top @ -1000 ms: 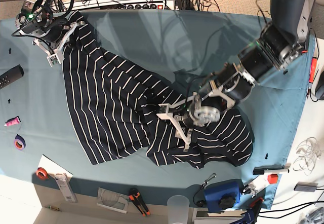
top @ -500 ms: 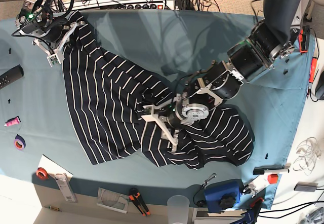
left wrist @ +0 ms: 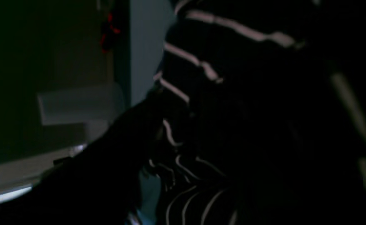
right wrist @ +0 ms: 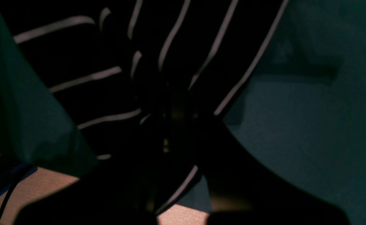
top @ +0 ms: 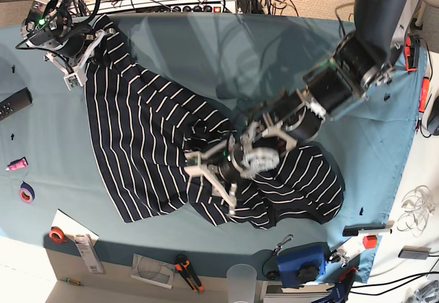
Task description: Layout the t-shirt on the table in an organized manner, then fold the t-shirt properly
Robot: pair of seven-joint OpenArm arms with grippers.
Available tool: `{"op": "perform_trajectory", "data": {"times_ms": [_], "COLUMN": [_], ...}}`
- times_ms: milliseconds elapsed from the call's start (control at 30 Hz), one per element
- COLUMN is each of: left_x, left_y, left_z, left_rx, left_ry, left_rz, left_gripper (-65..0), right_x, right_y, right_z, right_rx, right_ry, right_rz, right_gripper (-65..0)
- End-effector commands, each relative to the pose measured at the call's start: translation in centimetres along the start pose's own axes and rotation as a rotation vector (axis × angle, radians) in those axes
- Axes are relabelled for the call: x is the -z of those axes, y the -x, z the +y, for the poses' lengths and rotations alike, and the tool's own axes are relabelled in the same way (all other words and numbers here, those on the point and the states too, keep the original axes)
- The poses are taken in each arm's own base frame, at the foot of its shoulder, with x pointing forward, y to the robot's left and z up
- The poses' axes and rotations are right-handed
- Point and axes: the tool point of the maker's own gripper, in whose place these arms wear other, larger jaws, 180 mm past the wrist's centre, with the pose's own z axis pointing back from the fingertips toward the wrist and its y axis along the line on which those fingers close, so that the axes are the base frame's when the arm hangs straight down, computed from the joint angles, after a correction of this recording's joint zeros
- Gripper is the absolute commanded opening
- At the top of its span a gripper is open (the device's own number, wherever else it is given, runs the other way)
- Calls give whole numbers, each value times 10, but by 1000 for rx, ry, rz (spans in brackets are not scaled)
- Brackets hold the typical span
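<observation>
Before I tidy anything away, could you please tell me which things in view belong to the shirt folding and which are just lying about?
For the job:
- t-shirt
- table
- left gripper
- right gripper

Lying about:
- orange-and-black tool
- clear cup
- pink tube
- blue box

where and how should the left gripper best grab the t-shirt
Probably best from above, pinching a raised fold of the t-shirt near the left gripper: the cloth bunches into ridges there, which should give the fingertips something to close on.
</observation>
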Motion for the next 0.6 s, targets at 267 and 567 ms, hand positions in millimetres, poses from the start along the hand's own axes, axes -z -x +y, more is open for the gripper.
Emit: {"op": "perform_trajectory", "data": {"times_ms": [267, 567], "left_x": [17, 16], "left_y": [-3, -11], "left_z": [11, 36], "left_rx": [-7, -93], "left_ry": [-2, -141], "left_rz": [-13, -32], "left_gripper": [-487, -650], "right_x": [-1, -1], "right_y": [18, 18], "right_z": [-6, -6], "right_rx": [-10, -10], "right_ry": [29, 29], "right_rz": [90, 90], "right_gripper": [-650, -650]}}
